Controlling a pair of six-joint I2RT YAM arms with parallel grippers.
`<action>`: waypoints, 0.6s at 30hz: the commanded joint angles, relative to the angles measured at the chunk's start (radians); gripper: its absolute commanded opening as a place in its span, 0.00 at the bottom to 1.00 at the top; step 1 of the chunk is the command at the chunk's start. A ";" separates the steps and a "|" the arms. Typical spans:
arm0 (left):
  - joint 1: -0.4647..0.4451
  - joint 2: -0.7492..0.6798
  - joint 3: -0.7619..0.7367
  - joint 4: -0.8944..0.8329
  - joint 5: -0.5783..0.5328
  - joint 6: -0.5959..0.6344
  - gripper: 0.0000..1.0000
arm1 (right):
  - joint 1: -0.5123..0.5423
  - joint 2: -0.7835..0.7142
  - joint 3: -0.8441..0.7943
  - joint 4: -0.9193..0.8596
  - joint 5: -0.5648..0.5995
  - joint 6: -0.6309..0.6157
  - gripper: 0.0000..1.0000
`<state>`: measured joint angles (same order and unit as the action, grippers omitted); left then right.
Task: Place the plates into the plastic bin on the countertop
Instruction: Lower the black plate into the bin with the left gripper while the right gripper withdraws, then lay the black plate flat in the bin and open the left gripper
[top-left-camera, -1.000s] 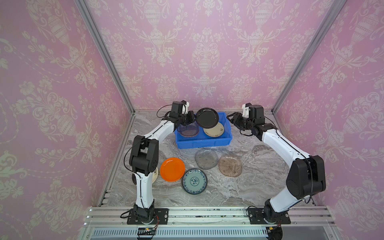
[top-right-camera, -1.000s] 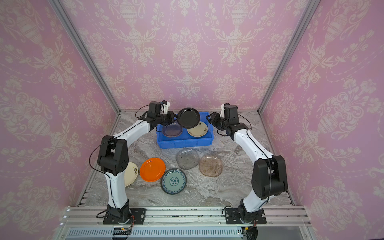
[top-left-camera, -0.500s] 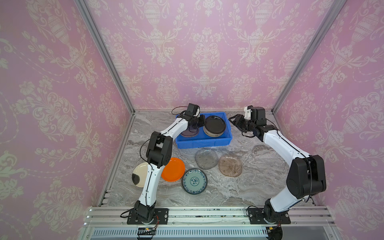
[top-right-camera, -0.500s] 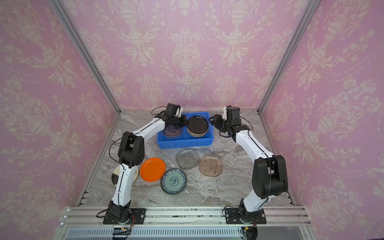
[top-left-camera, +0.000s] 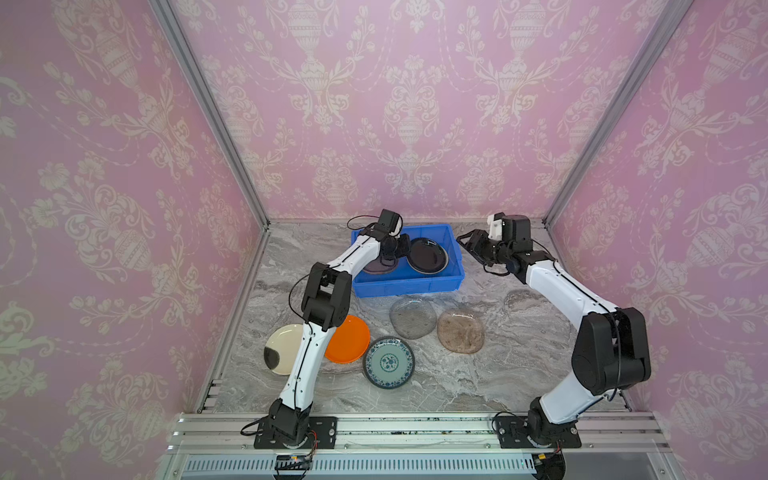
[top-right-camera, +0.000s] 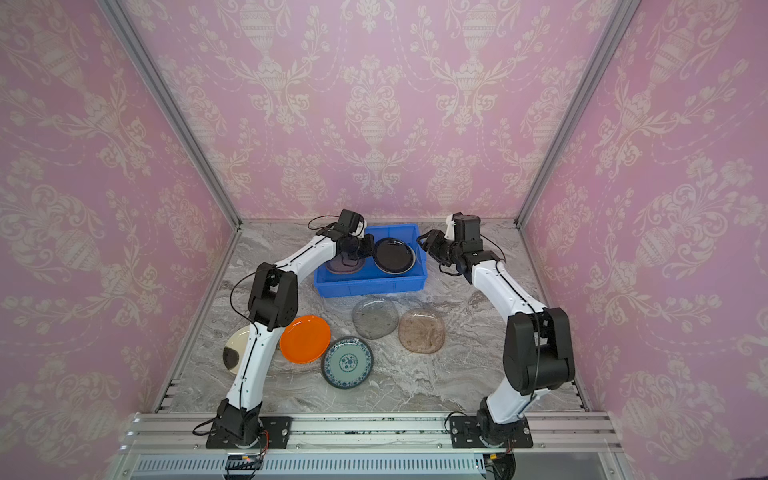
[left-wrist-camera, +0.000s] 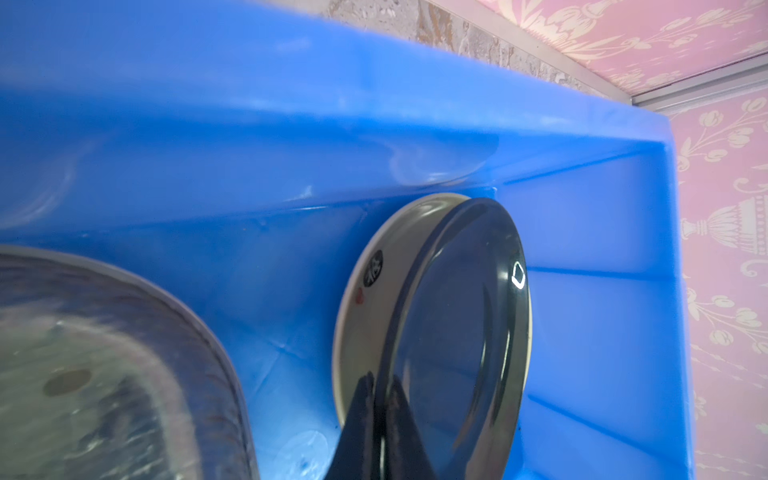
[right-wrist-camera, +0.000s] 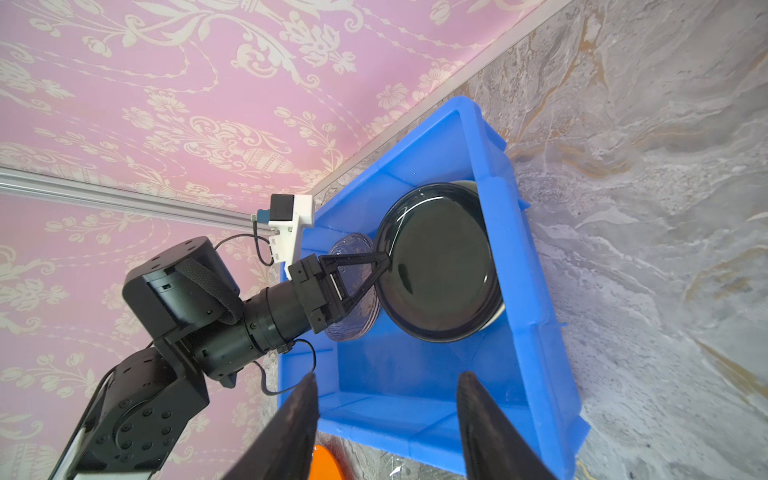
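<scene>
**Third plate going into the bin, five left outside**

In both top views we see the blue bin (top-left-camera: 407, 286) at the back of the countertop (top-left-camera: 498, 374). The left gripper (top-left-camera: 401, 248) reaches into it at the rim of the black plate (top-left-camera: 428, 256). A tinted glass plate (top-left-camera: 374, 269) lies beside that plate in the bin. Out on the countertop wait the cream plate (top-left-camera: 280, 347), the orange plate (top-left-camera: 353, 340), the floral plate (top-left-camera: 389, 362), the grey glass plate (top-left-camera: 411, 318) and the brownish glass plate (top-left-camera: 460, 331). The right gripper (top-left-camera: 467, 243) hovers just beside the bin's right end.

In the left wrist view the left gripper is clenched on the black plate's rim. The plate lies over a second cream plate (left-wrist-camera: 374, 291), a little offset from it. We judge this placement nearly done, with only the release to come.

In the right wrist view the right gripper's jaws stand apart with nothing between them.

So we count three plates in and five out. The left arm covers part of the cream plate and the orange plate. A faint rounded outline near the right arm may be a clear plate, but we cannot tell. Nor can we tell whether the black plate rests fully on the plate below.
</scene>
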<state>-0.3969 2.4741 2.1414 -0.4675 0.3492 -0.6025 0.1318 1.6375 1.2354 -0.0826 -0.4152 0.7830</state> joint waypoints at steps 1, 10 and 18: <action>-0.003 0.026 0.053 -0.024 0.006 0.006 0.00 | -0.007 0.013 -0.013 0.027 -0.022 0.012 0.56; -0.005 0.090 0.140 -0.061 0.034 -0.006 0.00 | -0.008 0.017 -0.022 0.031 -0.036 0.015 0.56; -0.013 0.082 0.167 -0.112 -0.017 0.037 0.35 | -0.007 0.009 -0.023 0.039 -0.038 0.016 0.55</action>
<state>-0.4000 2.5492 2.2745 -0.5335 0.3584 -0.5980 0.1318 1.6405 1.2304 -0.0647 -0.4389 0.7879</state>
